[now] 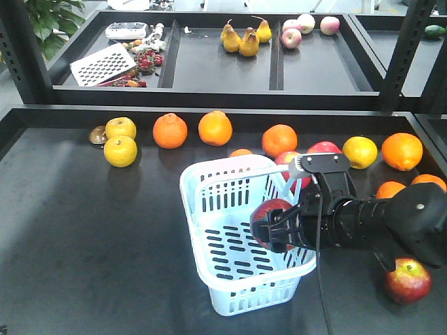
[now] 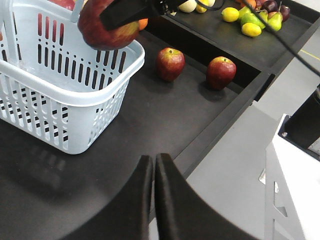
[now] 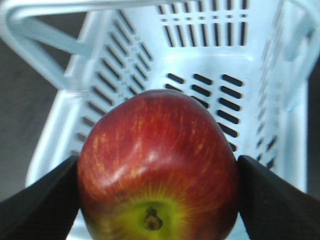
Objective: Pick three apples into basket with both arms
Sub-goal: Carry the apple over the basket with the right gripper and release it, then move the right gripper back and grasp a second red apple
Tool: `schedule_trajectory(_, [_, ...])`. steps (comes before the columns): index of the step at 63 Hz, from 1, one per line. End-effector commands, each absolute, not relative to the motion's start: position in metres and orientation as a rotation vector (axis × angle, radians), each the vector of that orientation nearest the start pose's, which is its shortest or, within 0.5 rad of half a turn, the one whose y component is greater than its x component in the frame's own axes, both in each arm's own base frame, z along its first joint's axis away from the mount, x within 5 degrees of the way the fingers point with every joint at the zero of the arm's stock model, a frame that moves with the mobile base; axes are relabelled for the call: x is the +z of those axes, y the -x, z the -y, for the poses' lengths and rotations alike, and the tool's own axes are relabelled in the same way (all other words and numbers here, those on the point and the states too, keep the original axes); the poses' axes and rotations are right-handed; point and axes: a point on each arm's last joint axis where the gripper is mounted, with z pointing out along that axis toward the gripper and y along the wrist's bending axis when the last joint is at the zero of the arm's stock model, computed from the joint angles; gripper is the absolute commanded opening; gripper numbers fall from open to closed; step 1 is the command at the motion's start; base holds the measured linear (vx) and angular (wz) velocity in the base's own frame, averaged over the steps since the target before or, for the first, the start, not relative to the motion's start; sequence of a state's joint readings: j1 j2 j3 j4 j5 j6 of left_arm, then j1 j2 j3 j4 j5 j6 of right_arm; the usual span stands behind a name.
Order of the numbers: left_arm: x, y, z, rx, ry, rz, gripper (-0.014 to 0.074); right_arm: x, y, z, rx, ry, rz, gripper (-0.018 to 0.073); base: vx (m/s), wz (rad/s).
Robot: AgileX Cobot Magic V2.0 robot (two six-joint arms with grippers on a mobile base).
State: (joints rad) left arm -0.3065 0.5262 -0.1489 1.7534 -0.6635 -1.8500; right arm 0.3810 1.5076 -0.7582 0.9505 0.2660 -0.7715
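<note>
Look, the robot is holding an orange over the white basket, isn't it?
Not quite. The right end effector is holding a dark red apple, not an orange, over the white basket. The right wrist view shows it up close, with a yellowish patch around the stem.

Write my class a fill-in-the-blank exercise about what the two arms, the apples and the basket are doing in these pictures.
1. The right end effector holds an apple over the ____.
2. The left end effector is ____ and holds nothing.
3. In the left wrist view, ____ more apples rest on the table.

Missing words: basket; shut; two.
</note>
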Motion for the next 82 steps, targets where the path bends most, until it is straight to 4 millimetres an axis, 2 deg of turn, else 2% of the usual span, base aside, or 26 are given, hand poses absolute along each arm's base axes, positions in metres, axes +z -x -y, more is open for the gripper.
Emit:
schedule_trajectory(1, [0.222, -0.070, 0.078, -0.826, -0.703, -1.889, -0.0008, 0.219, -0.273, -0.129, 0.494, 0.343, -2.332, 0.0351, 0.00, 0.00])
schedule_trajectory(7, [0.222, -0.070, 0.078, -0.826, -0.703, -1.889, -0.0008, 0.217, -0.276, -0.130, 0.494, 0.346, -2.336, 0.0514, 0.00, 0.00])
schedule_trajectory(15, [0.222, -0.070, 0.078, -0.826, -0.703, -1.889, -0.0008, 0.223, -0.279, -0.132, 0.498, 0.352, -2.317, 0.0645, 0.00, 0.00])
schedule_trajectory(26, [0.222, -0.070, 0.078, -0.826, -0.704, -1.889, -0.0008, 0.225, -0.281, -0.132, 0.501, 0.351, -2.310, 0.0652, 0.00, 0.00])
schedule_trajectory(33, [0.222, -0.070, 0.078, -0.826, -0.704, -1.889, -0.0008, 0.225, -0.279, -0.133, 0.511, 0.355, -2.314, 0.0610, 0.00, 0.00])
schedule_trajectory(42, [0.222, -0.070, 0.078, -0.825, -0.705, -1.889, -0.0008, 0.234, -0.270, -0.134, 0.585, 0.390, -2.328, 0.0473, 0.00, 0.00])
schedule_trajectory(50, [0.222, -0.070, 0.078, -0.824, -0.704, -1.889, -0.0008, 0.247, -0.258, -0.128, 0.638, 0.451, -2.339, 0.0238, 0.00, 0.00])
schedule_trajectory(57, [0.222, -0.070, 0.078, -0.821, -0.701, -1.889, -0.0008, 0.260, -0.250, -0.111, 0.616, 0.429, -2.367, -0.0018, 0.00, 0.00])
schedule_trajectory(70, [0.222, -0.071, 0.077, -0.811, -0.693, -1.889, -0.0008, 0.270, -0.243, -0.051, 0.343, 0.249, -2.479, -0.0005, 0.00, 0.00])
schedule_trajectory(78, [0.222, -0.071, 0.077, -0.811, -0.693, -1.889, -0.0008, 0.264, -0.243, -0.016, 0.189, 0.132, -2.562, 0.0020, 0.00, 0.00])
schedule_trajectory(82, [0.222, -0.071, 0.077, -0.811, -0.693, -1.889, -0.0008, 0.262, -0.244, -0.004, 0.158, 0.088, -2.582, 0.0067, 0.00, 0.00])
